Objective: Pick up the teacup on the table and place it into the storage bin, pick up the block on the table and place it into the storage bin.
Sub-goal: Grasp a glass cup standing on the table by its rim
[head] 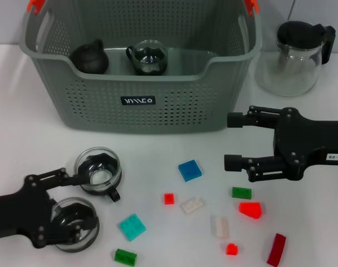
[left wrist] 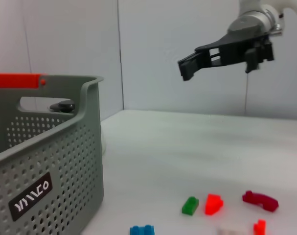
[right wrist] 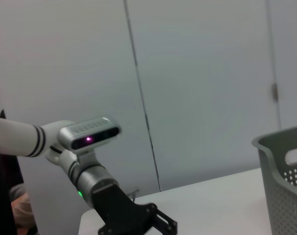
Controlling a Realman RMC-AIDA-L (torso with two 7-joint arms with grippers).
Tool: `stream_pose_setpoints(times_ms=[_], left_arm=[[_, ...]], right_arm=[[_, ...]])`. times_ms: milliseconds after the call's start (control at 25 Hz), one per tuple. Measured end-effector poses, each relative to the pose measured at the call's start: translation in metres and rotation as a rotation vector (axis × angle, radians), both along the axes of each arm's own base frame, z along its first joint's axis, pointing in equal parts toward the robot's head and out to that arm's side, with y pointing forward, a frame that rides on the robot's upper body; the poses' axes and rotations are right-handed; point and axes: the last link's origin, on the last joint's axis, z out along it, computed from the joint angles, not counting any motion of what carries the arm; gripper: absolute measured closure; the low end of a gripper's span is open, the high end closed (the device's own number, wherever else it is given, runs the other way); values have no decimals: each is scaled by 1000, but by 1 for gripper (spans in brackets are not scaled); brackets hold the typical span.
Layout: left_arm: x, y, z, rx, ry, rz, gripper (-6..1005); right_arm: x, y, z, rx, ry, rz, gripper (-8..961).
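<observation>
The grey-green perforated storage bin (head: 141, 105) stands at the back and holds a dark teapot (head: 89, 57) and a glass teacup (head: 148, 58). Two glass teacups stand on the table at the left, one (head: 98, 169) nearer the bin and one (head: 74, 224) nearer the front. My left gripper (head: 74, 203) is open at the front left, its fingers spanning the front teacup. Loose blocks lie in front, among them a blue one (head: 190, 170) and a teal one (head: 132, 227). My right gripper (head: 229, 142) is open and empty, held in the air to the right of the bin; it also shows in the left wrist view (left wrist: 187, 68).
A glass pitcher with a black lid (head: 295, 55) stands at the back right. Red (head: 250, 209), green (head: 241, 192), white (head: 192, 205) and dark red (head: 277, 249) blocks are scattered on the front right. The bin's wall (left wrist: 50, 161) fills the left wrist view's side.
</observation>
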Motion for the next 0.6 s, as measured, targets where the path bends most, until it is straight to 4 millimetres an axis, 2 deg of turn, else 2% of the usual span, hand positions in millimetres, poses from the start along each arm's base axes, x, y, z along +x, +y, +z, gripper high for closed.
stream_pose_setpoints(times_ms=[240, 600], left_arm=[[0, -10, 21, -24, 127, -31, 327], [10, -12, 23, -141, 229, -31, 330]], right_arm=[[3, 4, -2, 10, 14, -46, 36], [3, 8, -11, -8, 32, -72, 36]])
